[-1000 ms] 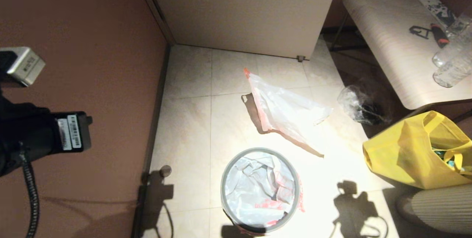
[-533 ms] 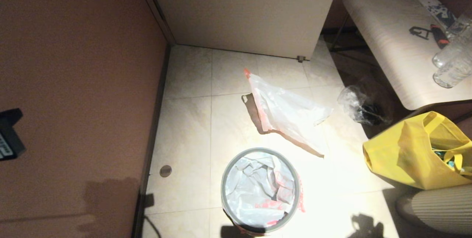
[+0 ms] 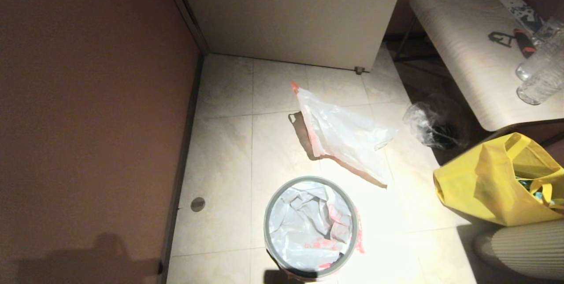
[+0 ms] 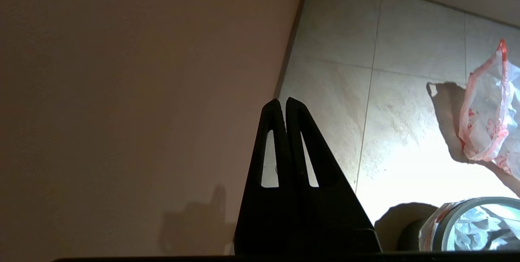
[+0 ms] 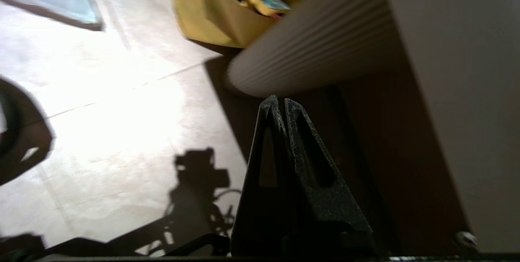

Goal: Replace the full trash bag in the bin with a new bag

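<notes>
The bin [image 3: 308, 178], black with a grey hoop rim, stands on the tiled floor near the front. It is lined with the new bag [image 3: 304, 231], milky white with red print. The full trash bag [image 3: 343, 136], see-through with orange-pink handle strips, lies flat on the floor behind the bin. The left wrist view shows my left gripper [image 4: 284, 101] shut and empty beside the brown wall, with the bin [image 4: 479, 200] and the full trash bag [image 4: 487, 111] off to one side. My right gripper [image 5: 280, 99] is shut and empty, high above the floor, with a ribbed cushion [image 5: 317, 46] in its view. Neither arm shows in the head view.
A yellow tote bag [image 3: 493, 182] sits right of the bin. A clear bag with dark contents [image 3: 429, 125] lies under a pale bench [image 3: 462, 46] holding bottles [image 3: 542, 68]. A brown wall [image 3: 88, 99] bounds the left and a pale door [image 3: 286, 11] the back.
My left arm has drawn back out of the head view at the left edge. The arm shadows on the floor beside the bin have gone. The bags and the bin have not moved.
</notes>
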Available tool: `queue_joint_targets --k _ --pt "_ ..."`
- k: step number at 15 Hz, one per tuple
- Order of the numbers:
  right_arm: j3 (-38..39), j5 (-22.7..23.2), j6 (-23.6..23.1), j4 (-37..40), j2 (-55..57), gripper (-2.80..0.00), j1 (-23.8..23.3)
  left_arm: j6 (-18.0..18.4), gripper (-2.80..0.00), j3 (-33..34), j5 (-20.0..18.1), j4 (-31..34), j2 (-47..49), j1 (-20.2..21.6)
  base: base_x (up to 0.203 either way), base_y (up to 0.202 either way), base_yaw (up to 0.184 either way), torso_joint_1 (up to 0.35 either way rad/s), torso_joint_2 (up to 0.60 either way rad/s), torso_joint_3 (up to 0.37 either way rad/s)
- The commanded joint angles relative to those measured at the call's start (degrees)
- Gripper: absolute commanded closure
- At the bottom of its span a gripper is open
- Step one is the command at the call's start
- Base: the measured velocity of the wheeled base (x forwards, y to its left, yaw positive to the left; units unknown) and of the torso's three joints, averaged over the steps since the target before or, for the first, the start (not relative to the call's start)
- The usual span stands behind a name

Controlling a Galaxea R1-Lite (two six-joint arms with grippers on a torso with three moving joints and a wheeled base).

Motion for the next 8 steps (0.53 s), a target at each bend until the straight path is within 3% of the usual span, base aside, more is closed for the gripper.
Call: queue_joint_targets --k 1,2,5,8 --pt "-0.3 3.2 -0.4 0.2 -1.3 0.0 0.0 -0.1 0.0 2.5 0.0 1.2 -7.5 0.6 0.0 0.0 0.0 0.0 0.0 0.0" --pt "-0.3 5.5 -1.3 0.3 -1.3 0.0 0.5 -0.1 0.0 4.4 -0.1 1.6 -8.8 0.6 0.0 0.0 0.0 0.0 0.0 0.0" --pt "0.4 7.0 -4.0 0.9 -1.5 0.0 1.6 -0.1 0.0 9.0 -0.2 1.7 -12.9 0.7 0.0 0.0 0.0 0.0 0.0 0.0" --pt "0.1 6.9 0.0 1.1 -1.5 0.0 1.6 -1.3 0.0 11.4 0.1 1.3 -15.7 1.6 0.0 0.0 0.0 0.0 0.0 0.0"
